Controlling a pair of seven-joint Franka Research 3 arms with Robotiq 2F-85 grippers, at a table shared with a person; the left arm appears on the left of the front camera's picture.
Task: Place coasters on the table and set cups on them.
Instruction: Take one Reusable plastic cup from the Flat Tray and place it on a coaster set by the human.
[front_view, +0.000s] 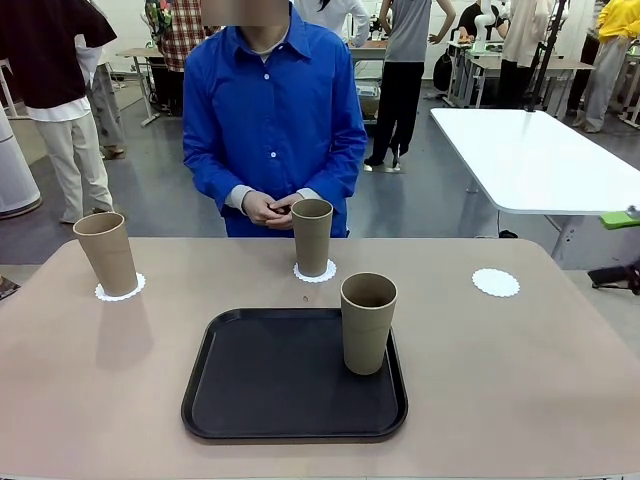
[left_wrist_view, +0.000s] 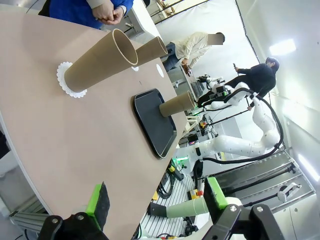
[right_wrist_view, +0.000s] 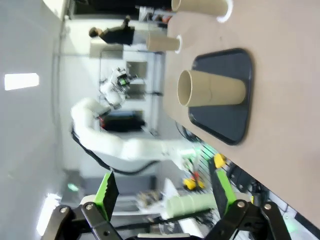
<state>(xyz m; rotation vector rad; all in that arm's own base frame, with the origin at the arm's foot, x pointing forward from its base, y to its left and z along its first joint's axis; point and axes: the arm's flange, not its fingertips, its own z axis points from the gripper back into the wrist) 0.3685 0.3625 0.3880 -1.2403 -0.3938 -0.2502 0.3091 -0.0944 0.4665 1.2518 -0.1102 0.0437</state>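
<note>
Cup (front_view: 368, 325) on the tray (front_view: 260, 385) stands well beyond the left gripper (left_wrist_view: 156, 192) and right gripper (right_wrist_view: 165, 182), both spread empty

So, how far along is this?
Done: tall tan paper left cup stands on the round white lacy left coaster, middle cup on the middle coaster. In hand: nothing; left gripper and right gripper are open. Left: third cup, on the black tray, to the bare right coaster.
</note>
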